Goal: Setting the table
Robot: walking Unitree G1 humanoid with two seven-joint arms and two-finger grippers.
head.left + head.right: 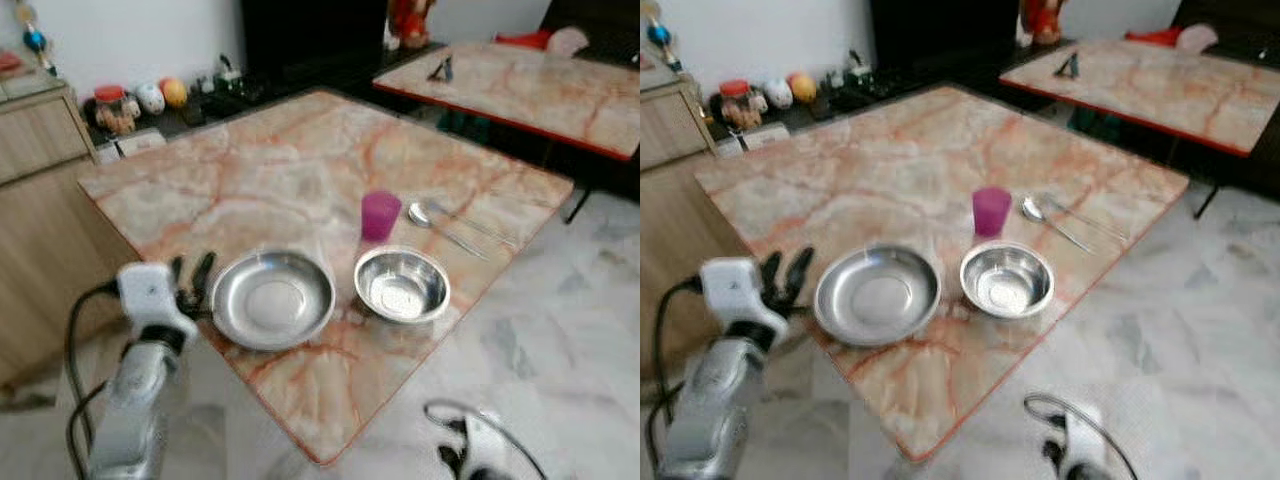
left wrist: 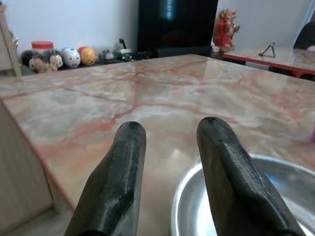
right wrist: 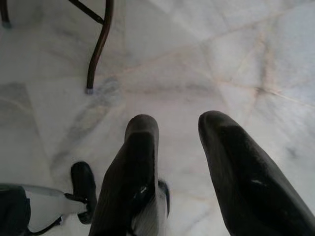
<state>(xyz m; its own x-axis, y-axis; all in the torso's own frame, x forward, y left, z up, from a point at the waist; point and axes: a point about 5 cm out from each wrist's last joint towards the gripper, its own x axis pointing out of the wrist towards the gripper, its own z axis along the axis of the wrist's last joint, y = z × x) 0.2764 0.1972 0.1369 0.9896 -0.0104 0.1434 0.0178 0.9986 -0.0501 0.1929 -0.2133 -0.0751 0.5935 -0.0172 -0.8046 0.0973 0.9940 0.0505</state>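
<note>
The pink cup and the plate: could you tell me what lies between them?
Only bare marble table lies between the pink cup and the plate, as the left eye view shows.

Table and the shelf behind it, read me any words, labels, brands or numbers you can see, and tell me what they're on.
No legible text anywhere.
Pink cup, plate, bowl, spoon: plain, no markings visible.
Red-lidded jar and round figurines on the shelf: too small and blurred to read.
</note>
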